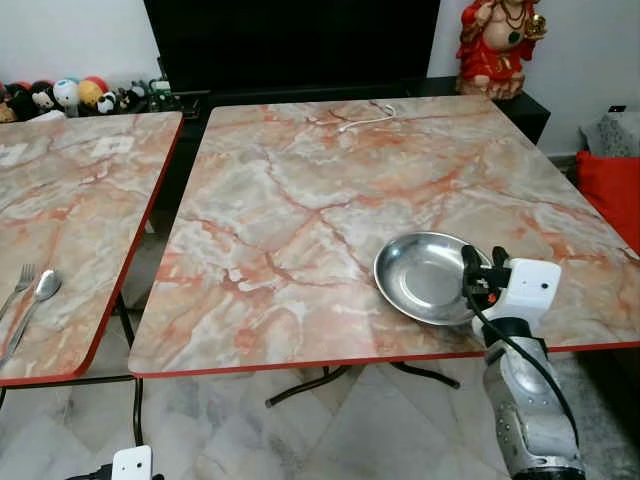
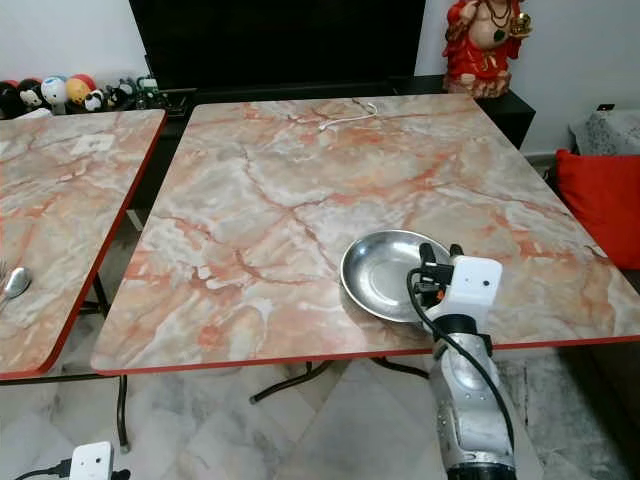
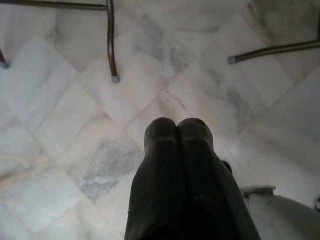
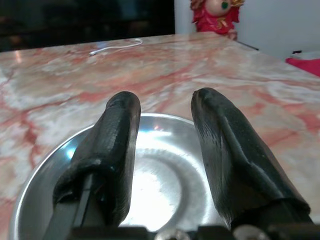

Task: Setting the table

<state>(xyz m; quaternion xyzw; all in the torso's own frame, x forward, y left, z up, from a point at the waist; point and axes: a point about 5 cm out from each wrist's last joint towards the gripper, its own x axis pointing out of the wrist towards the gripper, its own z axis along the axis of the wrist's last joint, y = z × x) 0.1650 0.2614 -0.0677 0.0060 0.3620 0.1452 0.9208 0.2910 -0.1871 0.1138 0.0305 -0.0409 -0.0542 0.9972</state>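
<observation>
- Right now your right end effector (image 1: 481, 268) reaches up from below the near edge of the big marbled tabletop (image 1: 330, 190), forearm angled upward and forward, white wrist housing just over the red rim.
- Its two black fingers (image 4: 112, 150) stand apart, released, hovering over the near side of the steel bowl (image 1: 428, 277); from the wrist view they hold nothing, and they do not touch the metal.
- That bowl sits upright on the tabletop's near right part, close to the edge.
- Your left end effector (image 3: 176, 131) hangs low on the left, pointing down at the pale marble floor (image 3: 75, 125), fingers pressed together and clenched on nothing.
- On the smaller tabletop (image 1: 70, 200) to the left, a fork (image 1: 19, 284) and a spoon (image 1: 42, 291) lie side by side near its near edge.
- At the big tabletop's far side lies a white cable (image 1: 365, 118); beyond the far right corner stands a red figurine (image 1: 498, 45).
</observation>
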